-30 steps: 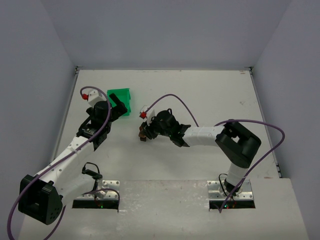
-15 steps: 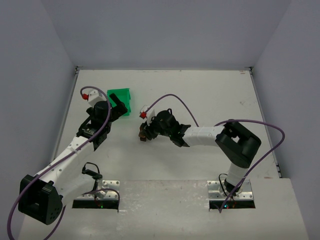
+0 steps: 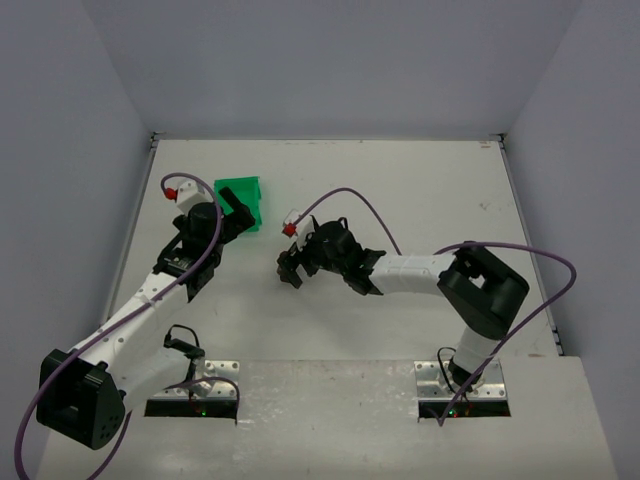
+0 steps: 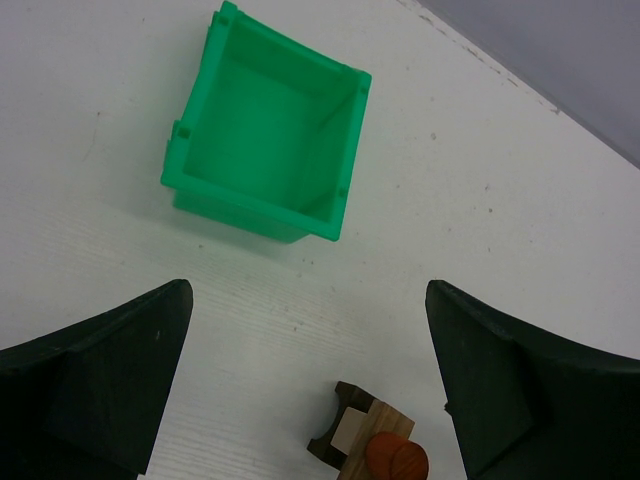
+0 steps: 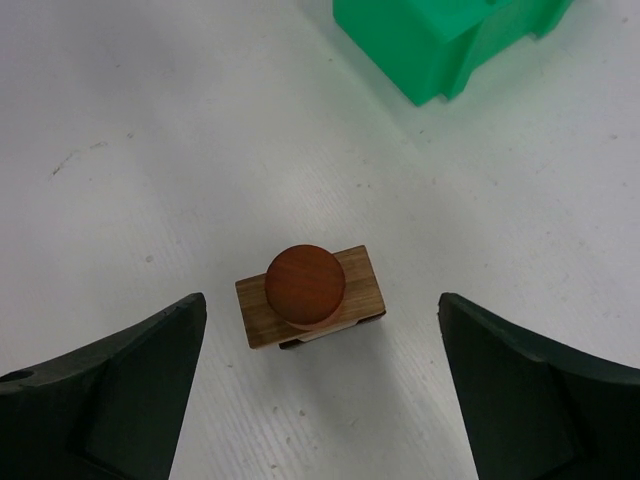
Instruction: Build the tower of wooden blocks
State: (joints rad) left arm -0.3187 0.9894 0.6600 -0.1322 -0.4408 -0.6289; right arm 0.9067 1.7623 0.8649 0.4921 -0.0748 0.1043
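White worktop (image 3: 420,190), boxed by grey walls (image 3: 320,70): the right tool (image 5: 320,300) is hanging wide open and empty, its fingers (image 5: 120,390) flanking the wood block tower (image 5: 308,294), dead centre between them. The tower's tan bar (image 5: 358,275), capped by a reddish-brown disc (image 5: 305,283), is lying along the 9-to-3 o'clock line, across the gap. The left tool (image 4: 308,290), equally agape and empty, is hanging farther off, the stack at its 5 o'clock. The green bin (image 4: 265,150) is standing well apart, at 10 o'clock overhead.
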